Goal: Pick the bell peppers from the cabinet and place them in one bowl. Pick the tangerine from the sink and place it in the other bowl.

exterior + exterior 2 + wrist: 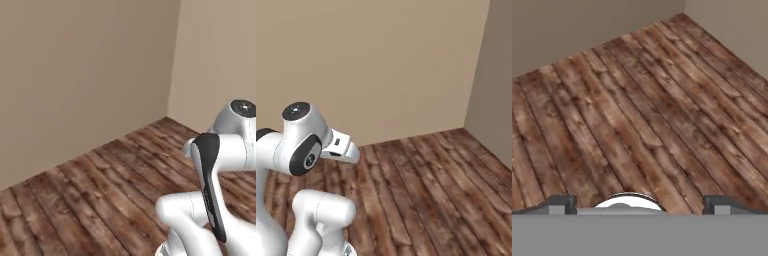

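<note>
Jaws (640, 206) wide apart and empty, facing bare wooden floor (637, 110) and a far wall corner; no task item ahead

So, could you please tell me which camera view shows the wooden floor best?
The hand view: the wooden floor spreads across most of that picture, planks running up to both walls. The left base view and the right base view show it too, but the arm hides part of it.
</note>
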Robot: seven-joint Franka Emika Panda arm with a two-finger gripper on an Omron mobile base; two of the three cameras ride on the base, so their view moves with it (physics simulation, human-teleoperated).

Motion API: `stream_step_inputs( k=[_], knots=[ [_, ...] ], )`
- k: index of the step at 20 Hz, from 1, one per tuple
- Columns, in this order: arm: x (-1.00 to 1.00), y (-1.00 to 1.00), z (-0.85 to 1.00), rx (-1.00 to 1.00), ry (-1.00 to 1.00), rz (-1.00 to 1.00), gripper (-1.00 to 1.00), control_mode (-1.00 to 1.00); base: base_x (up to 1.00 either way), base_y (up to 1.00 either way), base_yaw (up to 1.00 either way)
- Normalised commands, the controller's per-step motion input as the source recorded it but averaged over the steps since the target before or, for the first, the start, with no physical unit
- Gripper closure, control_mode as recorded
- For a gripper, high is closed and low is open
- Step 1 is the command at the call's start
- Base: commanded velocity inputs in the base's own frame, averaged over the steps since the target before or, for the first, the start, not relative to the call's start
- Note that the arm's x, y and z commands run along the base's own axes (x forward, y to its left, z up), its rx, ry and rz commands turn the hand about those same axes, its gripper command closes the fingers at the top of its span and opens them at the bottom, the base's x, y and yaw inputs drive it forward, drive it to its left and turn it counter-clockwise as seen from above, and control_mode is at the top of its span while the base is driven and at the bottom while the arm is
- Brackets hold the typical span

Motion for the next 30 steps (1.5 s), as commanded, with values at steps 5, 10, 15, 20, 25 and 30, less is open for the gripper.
stream_step_inputs(
  k=[5, 10, 15, 20, 25, 30],
  knots=[
    [0.0, 0.0, 0.0, 0.0, 0.0, 0.0, -1.0, 1.0, 0.72, -0.64, -0.51],
    [0.0, 0.0, 0.0, 0.0, 0.0, 0.0, -1.0, 1.0, 0.15, -0.26, -0.51],
    [0.0, 0.0, 0.0, 0.0, 0.0, 0.0, -1.0, 1.0, -0.1, 0.0, -0.37],
    [0.0, 0.0, 0.0, 0.0, 0.0, 0.0, -1.0, 1.0, -0.13, -0.07, -0.32],
    [0.0, 0.0, 0.0, 0.0, 0.0, 0.0, -1.0, 1.0, 0.0, -0.48, -0.4],
    [0.0, 0.0, 0.0, 0.0, 0.0, 0.0, -1.0, 1.0, -0.13, -0.13, -0.39]
  ],
)
